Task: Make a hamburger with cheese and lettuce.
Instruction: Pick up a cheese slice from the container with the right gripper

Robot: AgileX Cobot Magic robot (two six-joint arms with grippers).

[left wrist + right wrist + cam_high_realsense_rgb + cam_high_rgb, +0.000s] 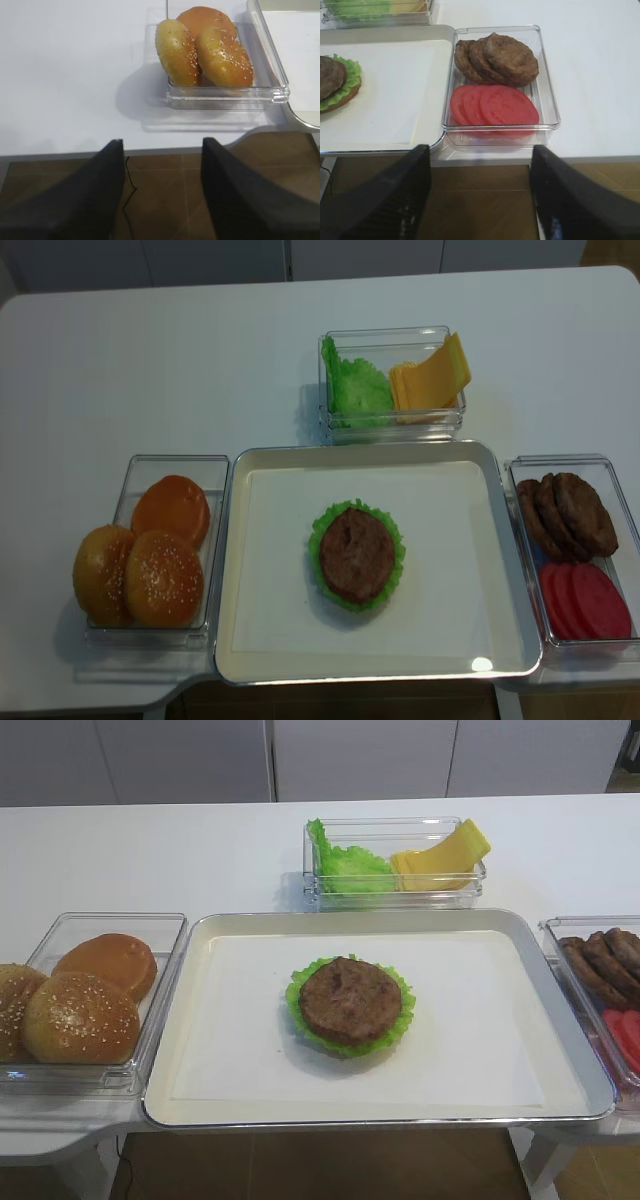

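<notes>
A: Sitting mid-tray, the hamburger point(350, 1004) is a round brown grilled patty on a frilly bright green lettuce point(399, 1025) rim, a bun edge showing beneath, on the paper-lined silver metal tray point(200, 1020).

B: Containers?

A: Behind the tray, a clear plastic box point(395, 890) holds bunched green leaves point(345, 865) and the yellow square cheese point(440, 860) slices. The left clear bin holds sesame buns point(150, 560); the right one, dark patties point(500, 57) and red tomato slices point(495, 105).

B: Grippers?

A: Left gripper point(162, 190) and right gripper point(480, 192) both part open, empty, off the table's edge.

Hamburger point(350, 1002) on tray point(560, 1010), buns point(80, 1000) left, cheese point(440, 860) behind, patties point(600, 960) right.
</notes>
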